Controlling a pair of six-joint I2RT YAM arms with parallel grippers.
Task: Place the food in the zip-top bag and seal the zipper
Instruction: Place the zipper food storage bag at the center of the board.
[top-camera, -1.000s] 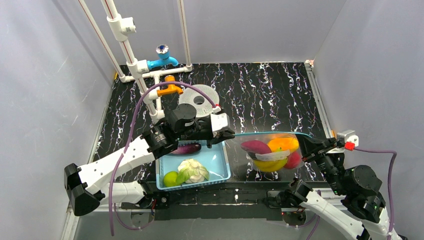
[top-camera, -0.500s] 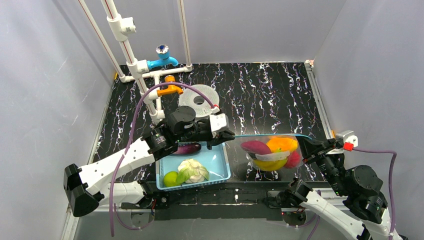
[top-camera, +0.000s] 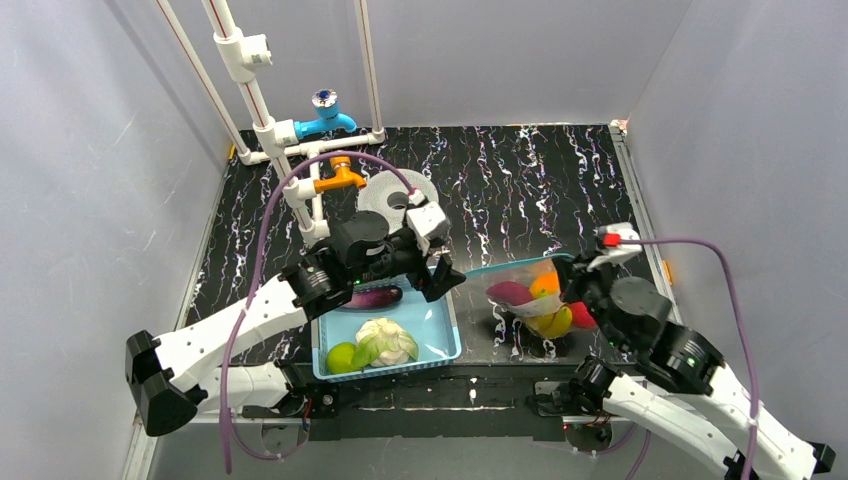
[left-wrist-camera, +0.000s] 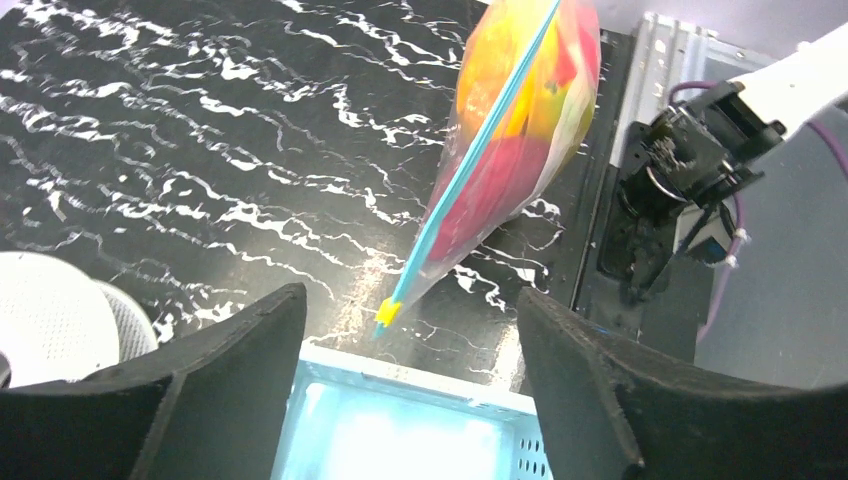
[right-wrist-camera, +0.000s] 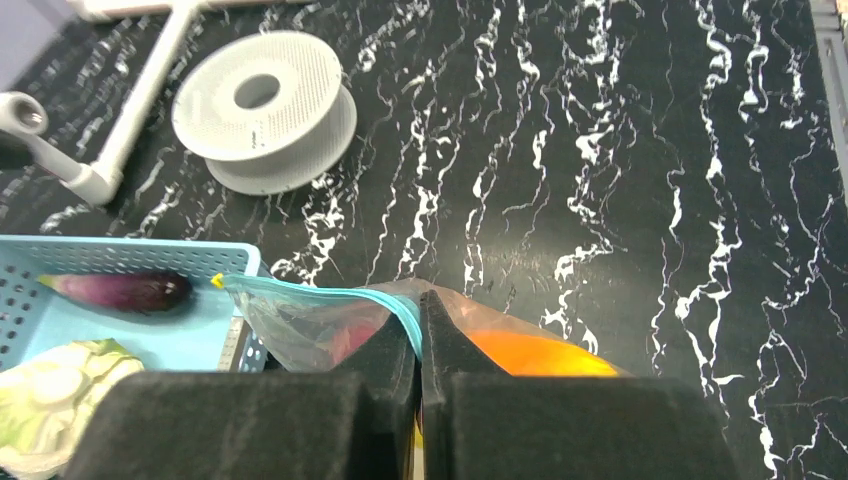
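Zip-top bag (top-camera: 520, 296) right of basket (top-camera: 437, 325), eggplant (top-camera: 375, 297) inside, spool (top-camera: 385, 196) behind

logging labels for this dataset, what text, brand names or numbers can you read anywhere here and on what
No text here is legible.
zip-top bag: a whitish band on it, too blurred to make out any letters.
grey spool: a small dark mark on its face, too small to read.

Zipper (right-wrist-camera: 320, 290) rt end hidden btwn right hand (right-wrist-camera: 421, 302) fingers
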